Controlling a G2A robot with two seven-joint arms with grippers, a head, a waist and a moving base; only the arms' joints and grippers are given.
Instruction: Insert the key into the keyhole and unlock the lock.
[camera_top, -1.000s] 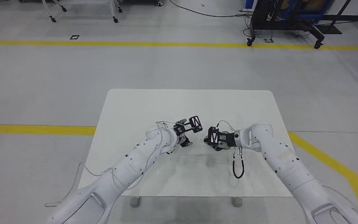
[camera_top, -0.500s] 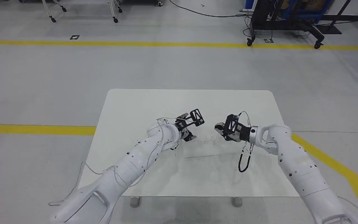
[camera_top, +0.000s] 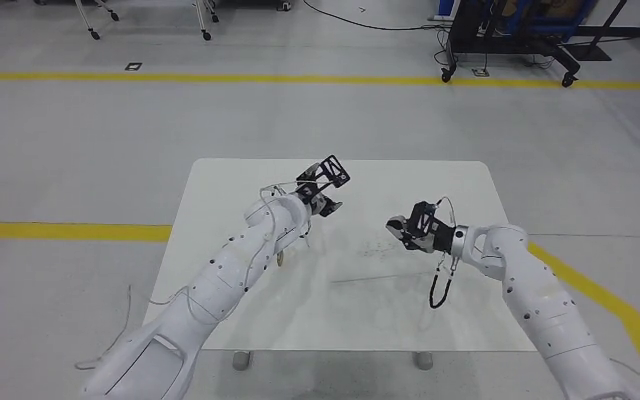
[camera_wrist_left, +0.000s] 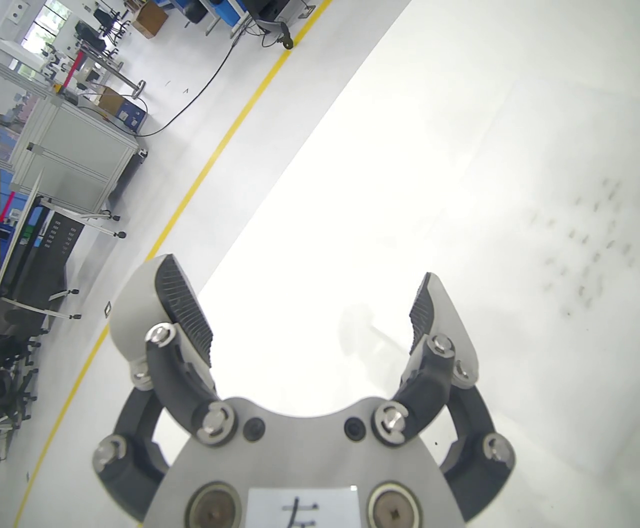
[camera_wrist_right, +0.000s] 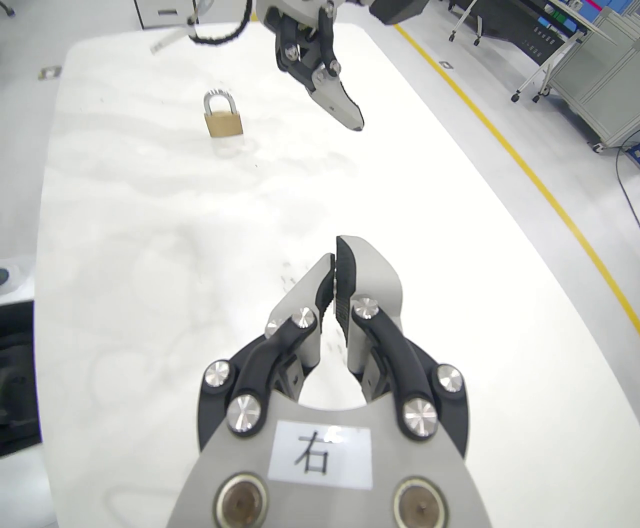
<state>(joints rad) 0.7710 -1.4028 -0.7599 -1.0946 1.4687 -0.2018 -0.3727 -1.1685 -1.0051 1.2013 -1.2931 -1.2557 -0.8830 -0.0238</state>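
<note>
light: bright, even | glare: table (camera_wrist_left: 380, 210) washed out white in left wrist view | edges: wrist views bowed

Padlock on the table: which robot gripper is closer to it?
Left. The left gripper hangs over the table a little beside the padlock; the right gripper is farther away, across the table from it.

A brass-yellow padlock (camera_wrist_right: 223, 124) with a silvery shackle sits toward nine o'clock on the white surface (camera_top: 400, 300), which carries faint grey scuff specks. The left pincer (camera_wrist_left: 300, 285) shows black ribbed pads (camera_wrist_left: 182, 305) in white shells. The right pincer (camera_wrist_right: 334, 255) is pale grey with black links, bright silver screws and a white label marked in black. Yellow lines (camera_top: 300, 77) stripe the pale grey floor (camera_top: 300, 120).
</note>
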